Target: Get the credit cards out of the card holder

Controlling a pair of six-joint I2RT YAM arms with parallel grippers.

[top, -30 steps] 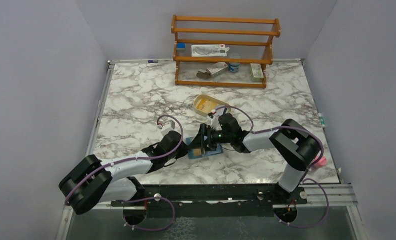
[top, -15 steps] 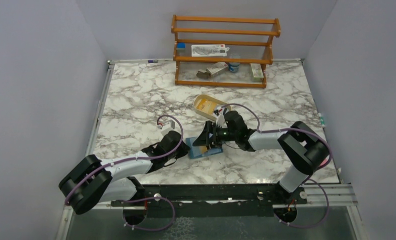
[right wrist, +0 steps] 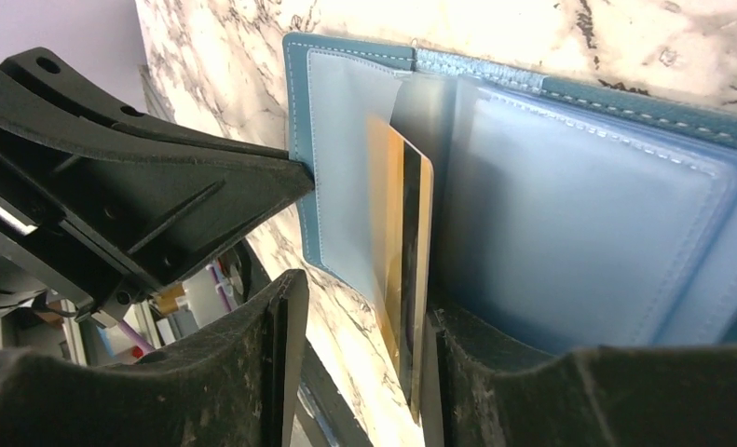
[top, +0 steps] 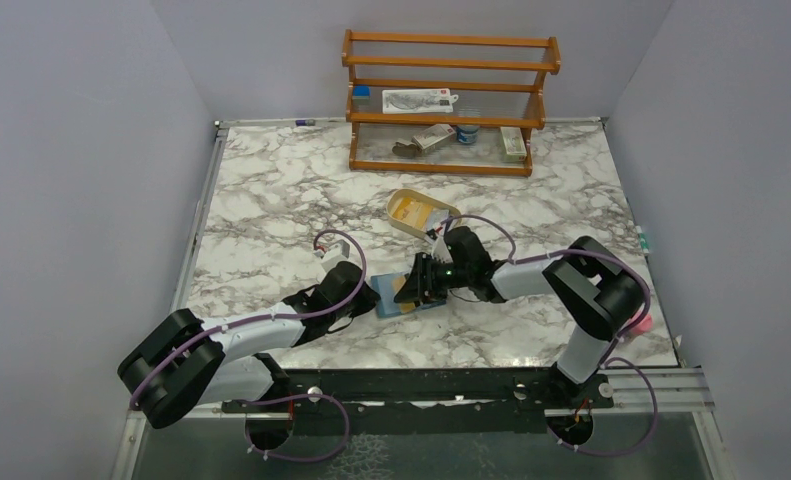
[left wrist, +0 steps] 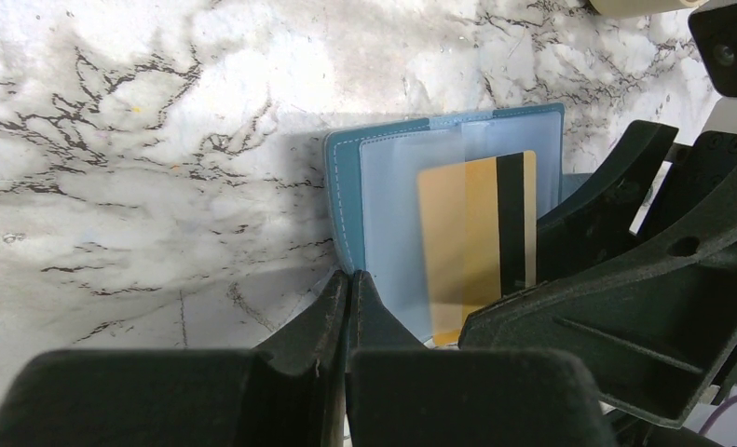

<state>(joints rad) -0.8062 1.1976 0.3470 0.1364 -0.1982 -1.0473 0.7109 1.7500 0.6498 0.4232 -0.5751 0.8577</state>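
Where arms meet — card holder [top: 411, 300], tray [top: 414, 211] behind

The card holder [top: 408, 300] lies open on the table [top: 271, 200], between the left gripper [left wrist: 350, 307] and right gripper [right wrist: 360, 363]. A card [right wrist: 403, 279] stands between the right gripper's fingers, the tray [top: 417, 211] behind.

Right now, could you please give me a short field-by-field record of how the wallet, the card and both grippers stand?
card holder: teal, lying open on the marble table, clear sleeves up
card: gold with a dark stripe, partly out of a clear sleeve
left gripper: fingers together, pinning the card holder's near edge
right gripper: fingers either side of the card; contact not clear
tray: tan oval, yellow inside, beyond the grippers
rack: wooden, at the far edge, small items on its shelves
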